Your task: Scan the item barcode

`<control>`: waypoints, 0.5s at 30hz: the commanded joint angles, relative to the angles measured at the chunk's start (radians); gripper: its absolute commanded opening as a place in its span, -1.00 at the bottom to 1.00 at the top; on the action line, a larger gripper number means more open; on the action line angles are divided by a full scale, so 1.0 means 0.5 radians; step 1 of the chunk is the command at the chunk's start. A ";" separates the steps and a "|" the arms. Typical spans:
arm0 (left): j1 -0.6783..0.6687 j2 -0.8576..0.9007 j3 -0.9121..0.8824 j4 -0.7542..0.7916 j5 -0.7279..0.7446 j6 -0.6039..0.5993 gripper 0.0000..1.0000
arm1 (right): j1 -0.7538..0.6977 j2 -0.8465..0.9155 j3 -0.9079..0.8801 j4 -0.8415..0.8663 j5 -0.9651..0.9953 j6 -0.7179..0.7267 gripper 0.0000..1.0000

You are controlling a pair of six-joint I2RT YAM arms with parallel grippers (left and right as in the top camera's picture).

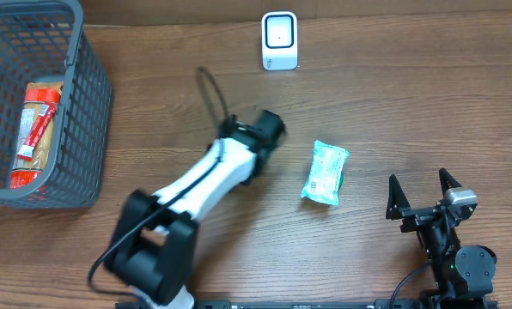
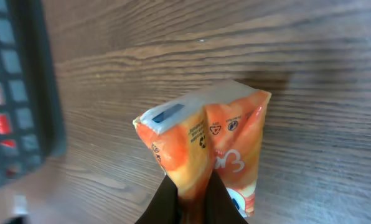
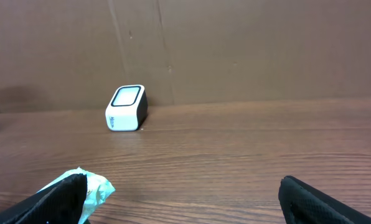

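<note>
The orange packet (image 2: 216, 137) is pinched by the left end effector (image 2: 188, 196), presumably for presentation to the scanner (image 1: 279, 40); the right end effector (image 1: 421, 193) is spread wide, empty.

- The table (image 1: 411, 103) I work over is brown wood-grain, with darker streaks running side to side across the whole top.
- Its surface looks mostly matte. Seen from my right wrist, the far part carries a paler band of reflected light.
- Behind the table's far edge stands a plain brown wall (image 3: 248, 50), flat and dull like board.
- Thin, slightly leaning seams (image 3: 165, 56) split that wall into panels.
- The light around me is soft and even, and shadows on the wood are short with blurred edges.
</note>
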 commanded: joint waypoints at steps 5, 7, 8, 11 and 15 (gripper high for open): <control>-0.111 0.329 0.014 -0.007 -0.397 -0.127 -0.92 | -0.013 -0.016 -0.021 0.006 -0.005 -0.008 1.00; -0.111 0.373 0.014 -0.011 -0.389 -0.134 -0.92 | -0.013 -0.016 -0.021 0.006 -0.005 -0.008 1.00; -0.111 0.381 0.014 -0.011 -0.381 -0.134 -0.92 | -0.013 -0.016 -0.021 0.006 -0.005 -0.008 1.00; -0.113 0.379 0.015 -0.007 -0.336 -0.134 -0.78 | -0.013 -0.016 -0.021 0.006 -0.005 -0.008 1.00; -0.113 0.379 0.015 -0.007 -0.331 -0.216 -0.57 | -0.013 -0.016 -0.021 0.006 -0.005 -0.008 1.00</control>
